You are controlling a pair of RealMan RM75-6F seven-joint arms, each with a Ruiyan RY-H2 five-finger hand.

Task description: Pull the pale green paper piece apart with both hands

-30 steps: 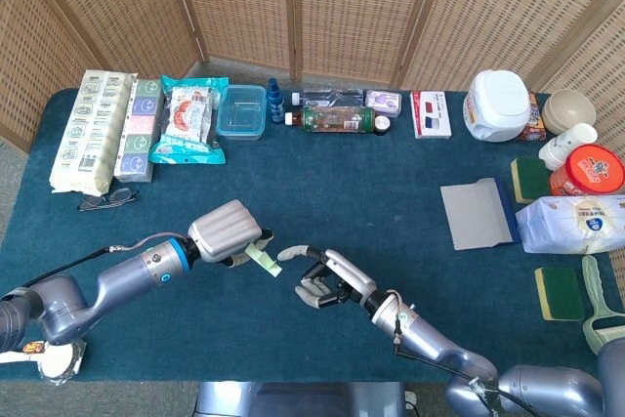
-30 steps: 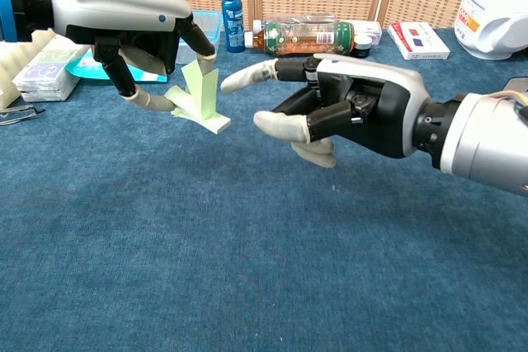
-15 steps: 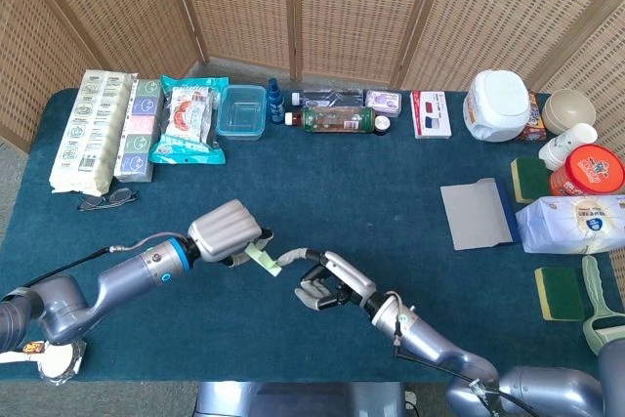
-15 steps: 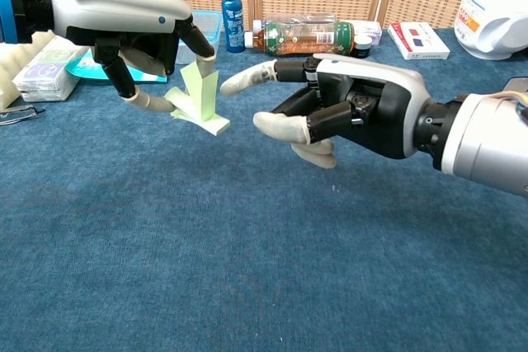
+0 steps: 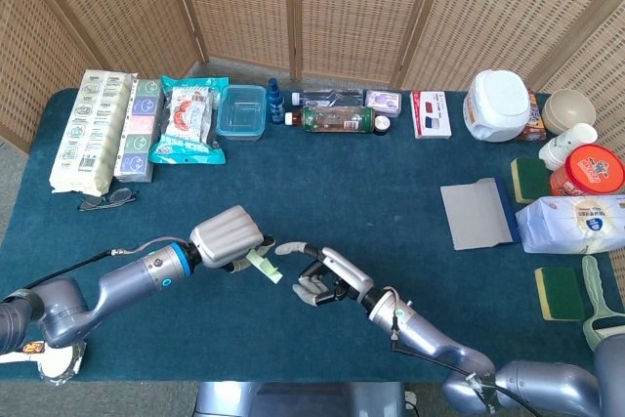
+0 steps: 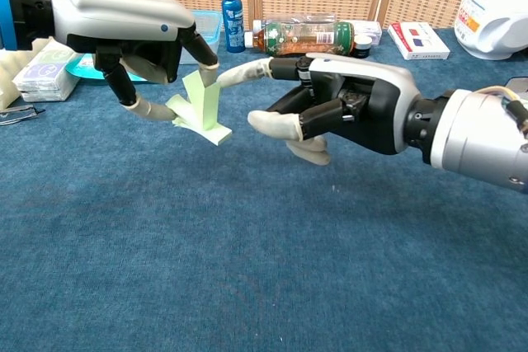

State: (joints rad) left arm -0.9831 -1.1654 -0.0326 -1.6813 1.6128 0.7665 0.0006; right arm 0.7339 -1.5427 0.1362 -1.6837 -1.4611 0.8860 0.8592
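The pale green paper piece (image 6: 200,110) hangs well above the blue cloth, creased and standing upright, pinched between the fingertips of my left hand (image 6: 115,14). In the head view the paper (image 5: 264,267) shows between my left hand (image 5: 227,236) and my right hand (image 5: 322,277). My right hand (image 6: 338,109) faces it from the right and holds nothing. Its long upper finger (image 6: 239,76) reaches the paper's top edge beside the left fingertip. Its thumb (image 6: 272,124) stays a short way right of the paper. Its other fingers are curled in.
Along the back stand a blue spray bottle (image 6: 233,2), a lying drink bottle (image 6: 301,37), a clear box (image 5: 242,110) and snack packs (image 5: 186,119). Glasses (image 5: 107,199) lie at the left. A grey sheet (image 5: 476,215), sponges and tubs fill the right side.
My right hand has moved left toward the paper, and its long finger now reaches the paper's top edge. My left hand has shifted slightly right and lower with the paper.
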